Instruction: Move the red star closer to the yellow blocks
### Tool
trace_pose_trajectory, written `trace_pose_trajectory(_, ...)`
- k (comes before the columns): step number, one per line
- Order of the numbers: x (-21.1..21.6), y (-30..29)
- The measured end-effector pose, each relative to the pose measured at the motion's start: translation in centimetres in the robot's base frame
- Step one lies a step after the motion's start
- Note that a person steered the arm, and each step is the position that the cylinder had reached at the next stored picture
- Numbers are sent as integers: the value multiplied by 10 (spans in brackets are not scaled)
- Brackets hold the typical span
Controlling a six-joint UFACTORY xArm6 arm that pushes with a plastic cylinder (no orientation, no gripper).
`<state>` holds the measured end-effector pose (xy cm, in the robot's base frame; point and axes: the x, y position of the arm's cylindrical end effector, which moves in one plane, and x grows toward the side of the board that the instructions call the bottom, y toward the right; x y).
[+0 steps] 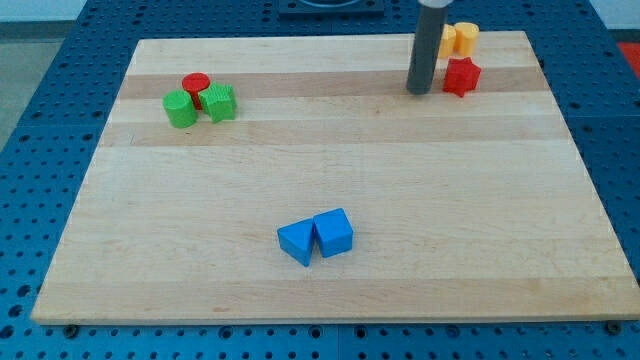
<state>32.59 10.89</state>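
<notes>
Your red star [461,76] sits up near the board's [330,290] top-right corner, and the yellow blocks [456,39] are right behind it toward the view's top, close by with only a thin gap showing. One yellow piece is partly hidden behind your rod, so its shape is hard to call; the other looks like a short cylinder.

My tip [419,91] is planted on the wood just to the view's left of the star, near it but apart, not touching as far as you can see. There are no jaws here to open or clamp (the arm ends in a plain rod), so nothing is held; everything is done by shoving.

On handling: the star looks like a small, stiff, light block, and it should slide easily on that smooth wood. Those points are the catch. Press on a single arm of the star and it will likely spin rather than travel, so aim for a notch between two points, or push squarely through its middle. You'd want contact on the star's lower edge, pushing toward the view's top.

Go gently: the yellow blocks look just as light and will likely scoot off if you ram them.

Elsewhere, the red cylinder [195,85] with two green blocks [200,105], and the two blue blocks [316,238], are well clear.
</notes>
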Motion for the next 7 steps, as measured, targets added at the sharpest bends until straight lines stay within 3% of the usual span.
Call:
trace_pose_trajectory(1, 25, 17)
trace_pose_trajectory(3, -31, 57)
trace_pose_trajectory(5, 8, 61)
trace_pose_trajectory(6, 12, 79)
trace_pose_trajectory(7, -13, 82)
